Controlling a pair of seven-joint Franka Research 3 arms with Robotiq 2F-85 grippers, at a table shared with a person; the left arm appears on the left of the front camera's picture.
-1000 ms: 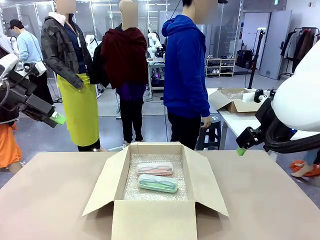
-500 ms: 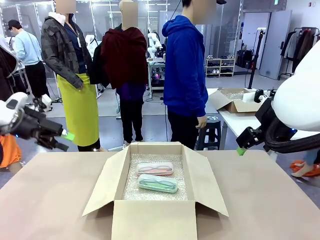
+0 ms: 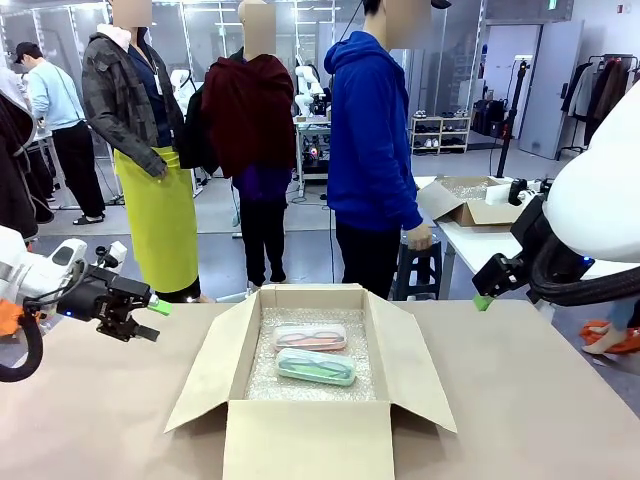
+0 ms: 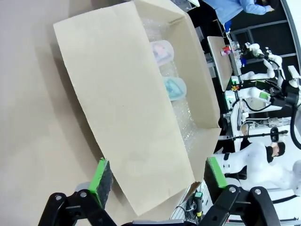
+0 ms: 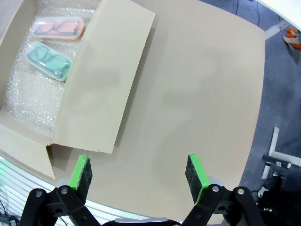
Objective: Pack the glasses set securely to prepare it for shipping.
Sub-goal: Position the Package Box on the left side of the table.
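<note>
- While both arms stood clear of the work, the large brown cardboard box (image 3: 310, 370) sat open at lower centre of the front view, its four flaps spread outward and a sheet of clear bubble wrap (image 3: 262, 380) lining its floor.
- Two glasses cases lay side by side on that lining: one clear-white translucent plastic case showing pink inside (image 3: 310, 337) at the far side, one mint green translucent plastic case (image 3: 316, 367) just nearer the camera, close together; whether they touched could not be told.
- Both cases lay with their long axes running across the picture, left to right, roughly parallel to the box's front wall.
- The left gripper (image 3: 148, 320) hovered at mid-left of the front view, well above the brown table top (image 3: 90, 400), jaws released and holding nothing. In the left wrist view its green pads (image 4: 101, 174) framed the box's left flap (image 4: 127, 108), with the cases beyond it.
- The right gripper (image 5: 136, 176) also stood released and empty, high at right of the front view; its wrist view looked down on the right flap (image 5: 106, 80), the cases at upper left.
- Judged from this, the left gripper was the nearer to the box, and the coming move likely turned on that left flap, which lay between it and the cases.
- Count: two cases, one box, four flaps, two grippers.
</note>
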